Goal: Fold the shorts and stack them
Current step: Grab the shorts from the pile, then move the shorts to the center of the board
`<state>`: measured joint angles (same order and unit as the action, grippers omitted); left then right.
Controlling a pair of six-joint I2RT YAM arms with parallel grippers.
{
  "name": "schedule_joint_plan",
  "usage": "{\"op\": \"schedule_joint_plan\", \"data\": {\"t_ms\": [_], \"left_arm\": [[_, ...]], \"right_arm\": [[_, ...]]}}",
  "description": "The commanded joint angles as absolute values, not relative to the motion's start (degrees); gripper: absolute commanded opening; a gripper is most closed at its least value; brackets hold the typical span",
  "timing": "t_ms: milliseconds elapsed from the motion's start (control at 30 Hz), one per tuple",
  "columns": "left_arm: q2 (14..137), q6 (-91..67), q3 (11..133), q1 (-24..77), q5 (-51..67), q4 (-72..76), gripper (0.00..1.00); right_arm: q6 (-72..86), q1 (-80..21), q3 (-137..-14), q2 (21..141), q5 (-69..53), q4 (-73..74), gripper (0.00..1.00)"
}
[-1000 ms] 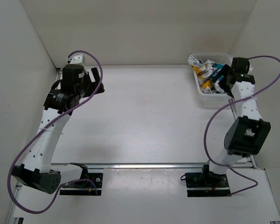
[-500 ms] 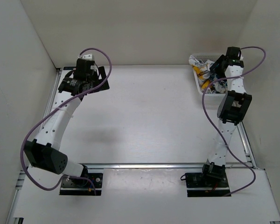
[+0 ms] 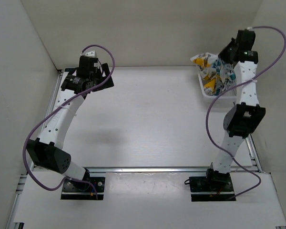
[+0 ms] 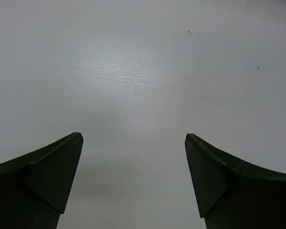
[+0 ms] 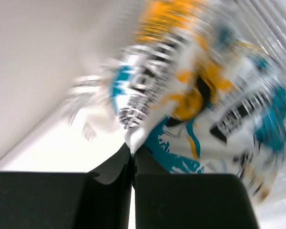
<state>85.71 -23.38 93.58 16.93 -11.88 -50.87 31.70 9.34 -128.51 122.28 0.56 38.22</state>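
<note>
Two white, jointed robot arms stand at the near edge of a smooth, matte white counter (image 3: 152,114), one on each side. The left hand (image 4: 133,138) reaches over the far left part of the counter, released: its two dark, wedge-shaped fingers (image 4: 47,176) are spread wide apart with only bare surface between them. The right hand (image 5: 133,152) is raised at the far right corner, its two flat black fingers pressed together and clenched on a pinch of the shorts (image 5: 190,95). The shorts are soft, crumpled white cloth printed with yellow and teal patches and black lettering. They hang in one bunch from that hand, above a single white plastic mesh basket (image 3: 219,98). The wrist view is blurred, and how many pairs make up the bunch cannot be told.
</note>
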Motion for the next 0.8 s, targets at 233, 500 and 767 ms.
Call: {"op": "schedule_joint_plan", "data": {"t_ms": [233, 500, 767], "left_arm": [[81.75, -26.54, 97.21, 10.29, -7.03, -55.72, 1.0], [76.3, -26.54, 95.36, 5.81, -4.13, -56.77, 1.0], [74.09, -26.54, 85.19, 6.5, -3.43, -57.83, 0.85]], "right_arm": [[17.32, -12.9, -127.21, 94.41, 0.43, 41.75, 0.0], [15.03, -44.35, -94.33, 87.27, 3.69, 36.39, 0.69], [25.56, -43.79, -75.43, 77.01, 9.06, 36.22, 0.62]]}}
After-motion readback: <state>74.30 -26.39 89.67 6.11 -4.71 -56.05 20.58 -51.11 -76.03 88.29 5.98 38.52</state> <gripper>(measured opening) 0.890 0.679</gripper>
